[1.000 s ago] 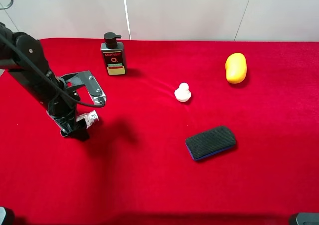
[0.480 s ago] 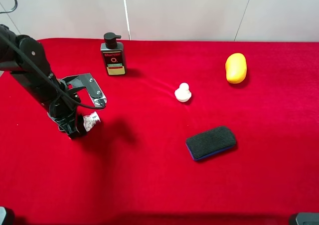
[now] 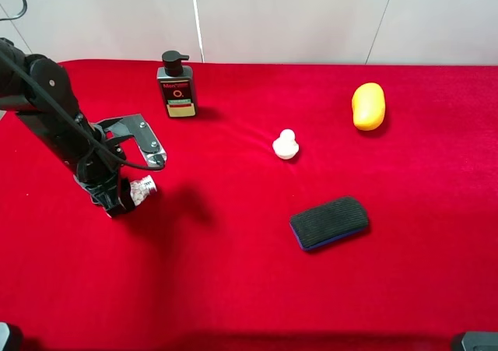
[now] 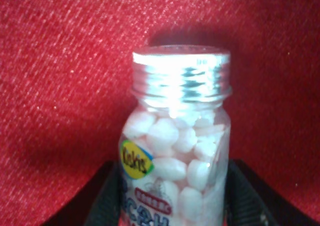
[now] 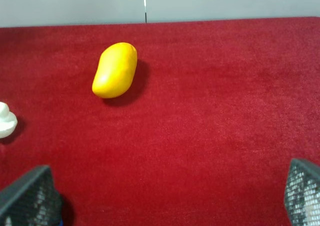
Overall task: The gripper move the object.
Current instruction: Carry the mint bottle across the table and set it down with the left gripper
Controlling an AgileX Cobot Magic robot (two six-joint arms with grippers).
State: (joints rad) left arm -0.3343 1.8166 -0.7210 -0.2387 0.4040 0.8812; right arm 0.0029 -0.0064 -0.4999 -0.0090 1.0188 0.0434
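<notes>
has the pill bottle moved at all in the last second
Yes, but only slightly: the pill bottle, held in the left gripper, has edged away from the black pump bottle, toward the front of the exterior view.

Pump bottle [image 3: 177, 88], duck [image 3: 285, 145], mango [image 3: 368, 106], eraser [image 3: 329, 222] on red cloth [image 3: 249, 289]

pill bottle [image 4: 175, 136]: one is counted, clear, filled with white pills.
pump bottle [image 3: 177, 86]: one is counted, black.
duck figure [image 3: 285, 145]: one is counted, white.
yellow fruit [image 3: 368, 106]: one is counted.
black pad [image 3: 329, 222]: one is counted.
red cloth [image 3: 233, 281]: one is seen.
grippers: two are counted, the left gripper [image 3: 123, 198] and the right gripper [image 5: 165, 201].
</notes>
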